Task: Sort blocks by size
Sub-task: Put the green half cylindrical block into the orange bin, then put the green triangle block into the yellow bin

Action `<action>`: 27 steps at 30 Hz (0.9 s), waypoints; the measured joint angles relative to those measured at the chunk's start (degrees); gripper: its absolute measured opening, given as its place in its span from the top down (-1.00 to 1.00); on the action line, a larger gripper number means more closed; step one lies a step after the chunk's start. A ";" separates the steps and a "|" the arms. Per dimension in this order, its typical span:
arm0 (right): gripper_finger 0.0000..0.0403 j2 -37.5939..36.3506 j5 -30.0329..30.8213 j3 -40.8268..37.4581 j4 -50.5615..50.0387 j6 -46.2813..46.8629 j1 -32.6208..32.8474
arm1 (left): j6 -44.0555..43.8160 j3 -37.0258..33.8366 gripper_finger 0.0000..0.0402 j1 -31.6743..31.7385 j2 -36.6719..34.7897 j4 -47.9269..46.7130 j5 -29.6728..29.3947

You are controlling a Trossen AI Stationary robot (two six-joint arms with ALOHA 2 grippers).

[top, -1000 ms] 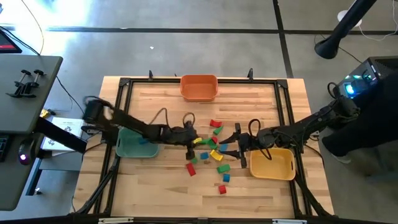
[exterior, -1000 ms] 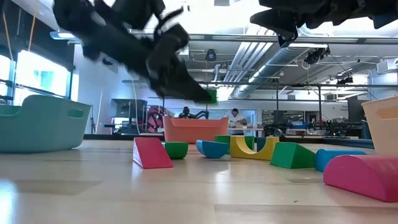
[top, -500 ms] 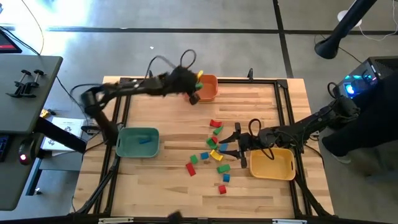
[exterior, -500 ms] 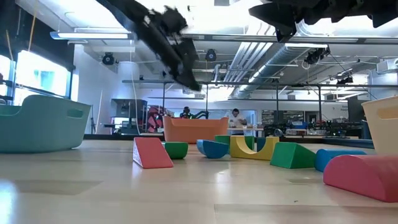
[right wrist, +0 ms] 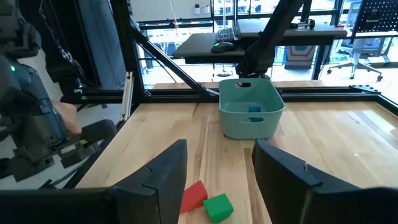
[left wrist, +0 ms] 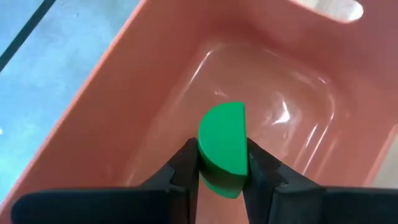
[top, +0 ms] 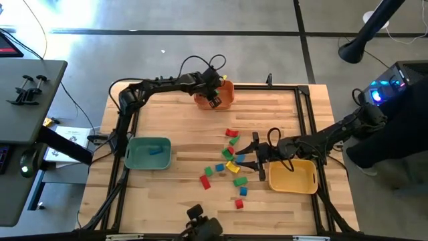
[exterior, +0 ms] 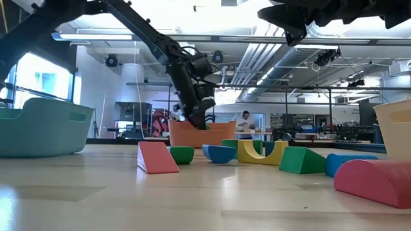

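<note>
Overhead, left gripper (left wrist: 222, 163) poised above orange bin (left wrist: 155, 93).

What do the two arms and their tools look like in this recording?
Both arms are dark and slim, built of jointed segments, with thin black cable looping off the left arm and the right arm. Each tool, left and right, has two matte-black fingers that taper to narrow tips. No markings are visible.

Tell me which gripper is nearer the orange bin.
Left. The left gripper hangs right over the orange bin, with a green block between its fingers. The right gripper is far off, beside the yellow bin.
</note>
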 joint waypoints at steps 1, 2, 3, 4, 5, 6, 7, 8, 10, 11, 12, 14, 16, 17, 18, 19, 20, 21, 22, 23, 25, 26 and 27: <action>0.12 0.00 0.03 0.00 -0.06 0.15 0.00 | 0.29 0.02 0.63 0.01 0.15 -0.06 -0.04; 0.12 0.00 0.19 0.00 -0.13 0.37 0.00 | 0.33 0.02 0.61 0.02 0.27 -0.25 -0.08; 0.12 0.00 0.39 0.00 -0.29 0.43 0.00 | 0.33 0.02 0.58 0.02 0.31 -0.71 -0.08; 0.12 0.00 0.46 0.00 -0.40 0.45 -0.02 | 0.35 0.02 0.55 0.02 0.31 -0.95 -0.08; 0.12 0.00 0.48 0.00 -0.42 0.43 0.00 | 0.32 0.02 0.52 0.02 0.30 -0.71 -0.08; 0.12 0.00 0.50 0.00 -0.41 0.43 -0.01 | 0.15 0.03 0.49 0.02 0.27 -0.43 -0.10; 0.12 0.00 0.50 0.00 -0.39 0.43 0.00 | 0.04 0.04 0.45 0.02 0.27 -0.36 -0.10; 0.12 0.00 0.52 0.00 -0.39 0.43 -0.02 | -0.01 0.04 0.41 0.04 0.27 -0.39 -0.11; 0.12 0.00 0.52 0.00 -0.42 0.44 0.00 | -0.04 0.04 0.32 0.16 0.27 -0.39 -0.10; 0.12 0.00 0.52 0.00 -0.42 0.43 -0.01 | -0.04 0.04 0.28 0.20 0.27 -0.38 -0.12; 0.12 0.00 0.53 0.00 -0.42 0.43 0.00 | -0.04 0.04 0.25 0.20 0.27 -0.36 -0.13; 0.12 0.00 0.55 0.00 -0.44 0.44 0.00 | -0.04 0.04 0.19 0.20 0.27 -0.36 -0.13; 0.12 0.00 0.55 0.00 -0.46 0.43 0.00 | -0.03 0.02 0.15 0.24 -0.27 -0.85 -0.28; 0.12 0.00 0.55 0.00 -0.53 0.45 0.00 | 0.19 0.02 0.14 0.24 -0.85 -1.41 -0.43; 0.12 0.00 0.55 0.00 -0.80 0.45 0.00 | 0.25 0.02 0.13 0.24 -1.65 -2.05 -0.51; 0.12 0.00 0.57 0.00 -1.03 0.45 0.00 | 0.25 0.02 0.13 0.24 -2.71 -3.00 -0.61; 0.12 0.00 0.55 0.00 -1.27 0.43 0.00 | 0.27 0.02 0.13 0.19 -3.80 -3.88 -0.72; 0.12 0.00 0.57 0.00 -1.54 0.43 0.00 | 0.29 0.02 0.14 -0.03 -4.99 -4.62 -0.76; 0.12 0.00 0.57 0.00 -1.77 0.43 0.00 | 0.31 0.02 0.15 -0.37 -6.24 -5.37 -1.07; 0.12 0.00 0.57 0.00 -1.95 0.39 0.00 | 0.33 0.02 0.16 -0.79 -7.73 -6.34 -1.51; 0.12 0.00 0.57 0.00 -2.60 0.25 0.00 | 0.33 0.00 0.18 -2.49 -10.54 -7.50 -2.22; 0.12 0.00 0.57 0.00 -3.12 -0.02 0.00 | 0.35 -0.01 0.20 -3.54 -12.07 -7.87 -2.21; 0.12 0.00 0.57 0.00 -3.93 -0.18 0.00 | 0.36 -0.44 0.21 -4.87 -13.53 -7.97 -2.24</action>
